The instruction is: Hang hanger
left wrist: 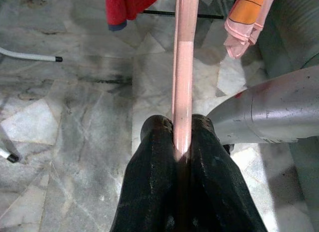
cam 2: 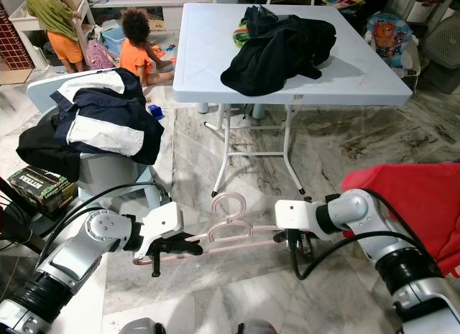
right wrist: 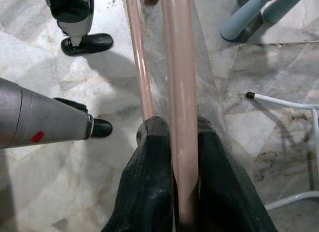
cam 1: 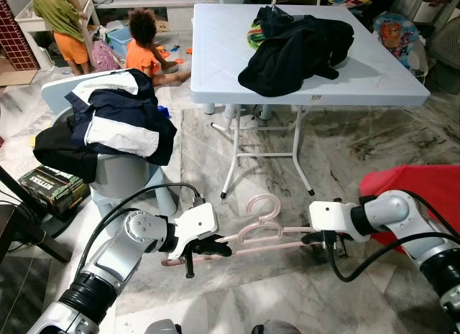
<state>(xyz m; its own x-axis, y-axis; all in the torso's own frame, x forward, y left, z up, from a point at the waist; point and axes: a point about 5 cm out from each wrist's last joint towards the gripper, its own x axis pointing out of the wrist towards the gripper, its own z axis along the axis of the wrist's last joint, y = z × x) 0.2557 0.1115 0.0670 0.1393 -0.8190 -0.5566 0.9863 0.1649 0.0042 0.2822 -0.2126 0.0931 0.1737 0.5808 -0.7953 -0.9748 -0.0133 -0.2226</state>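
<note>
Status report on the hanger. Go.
Left gripper shut on pink hanger, one end. Right gripper shut on the other end. Hanger level above marble floor, hook toward white table. Path ahead: table legs.

Hanger between both grippers, table behind.
Hanger (cam 1: 259, 230) held level by left gripper (cam 1: 208, 246) and right gripper (cam 1: 321, 238); clothes pile (cam 1: 298, 50) on table (cam 1: 215, 68).

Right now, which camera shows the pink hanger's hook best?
The left eye view: the hanger shows whole there, hook up, held between the left end effector and right end effector. The right eye view matches. The wrist views show just the bars.
</note>
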